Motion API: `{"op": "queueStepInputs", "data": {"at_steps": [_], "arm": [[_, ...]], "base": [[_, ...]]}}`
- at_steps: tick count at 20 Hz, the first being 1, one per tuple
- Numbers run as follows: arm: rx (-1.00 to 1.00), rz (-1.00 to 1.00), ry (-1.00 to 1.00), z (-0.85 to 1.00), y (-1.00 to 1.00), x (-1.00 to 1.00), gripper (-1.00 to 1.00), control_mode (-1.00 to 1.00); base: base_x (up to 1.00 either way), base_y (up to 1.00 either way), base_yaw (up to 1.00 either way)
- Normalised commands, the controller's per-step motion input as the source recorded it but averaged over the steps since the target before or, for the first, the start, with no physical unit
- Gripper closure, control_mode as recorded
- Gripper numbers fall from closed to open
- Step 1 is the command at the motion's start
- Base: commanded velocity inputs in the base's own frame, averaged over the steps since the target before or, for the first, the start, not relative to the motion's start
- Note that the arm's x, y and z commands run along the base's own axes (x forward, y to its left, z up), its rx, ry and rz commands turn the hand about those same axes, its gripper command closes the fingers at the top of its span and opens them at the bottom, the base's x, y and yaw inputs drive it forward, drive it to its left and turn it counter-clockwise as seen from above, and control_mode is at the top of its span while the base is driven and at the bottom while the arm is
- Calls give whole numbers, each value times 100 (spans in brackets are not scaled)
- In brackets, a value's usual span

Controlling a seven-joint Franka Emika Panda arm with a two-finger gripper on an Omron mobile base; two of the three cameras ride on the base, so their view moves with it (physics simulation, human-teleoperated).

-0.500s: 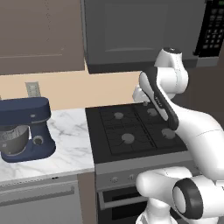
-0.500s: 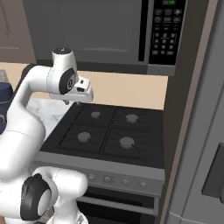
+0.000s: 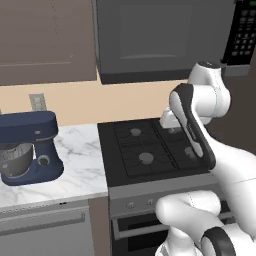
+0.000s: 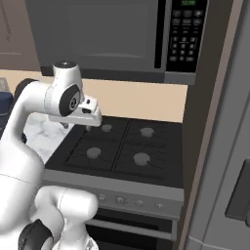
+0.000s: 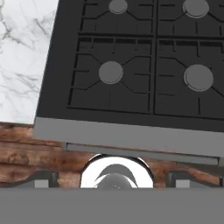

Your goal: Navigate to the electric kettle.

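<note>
The base was mid-search, parked before the stove with the navy stand mixer on the marble surface to its left, no kettle visible, the tool's opening impossible to tell, so further driving seemed needed.
</note>
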Motion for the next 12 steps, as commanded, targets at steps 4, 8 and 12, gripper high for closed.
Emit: {"op": "queueStepInputs", "data": {"at_steps": [4, 8, 12], "arm": [[0, 0, 1, -42, 0, -100, -100, -100], [-2, 4, 7, -41, 1, -62, -100, 100], [0, 0, 0, 0, 0, 0, -100, 100]], "base": [[0, 0, 0], [-15, 3, 3], [-45, 19, 33]]}}
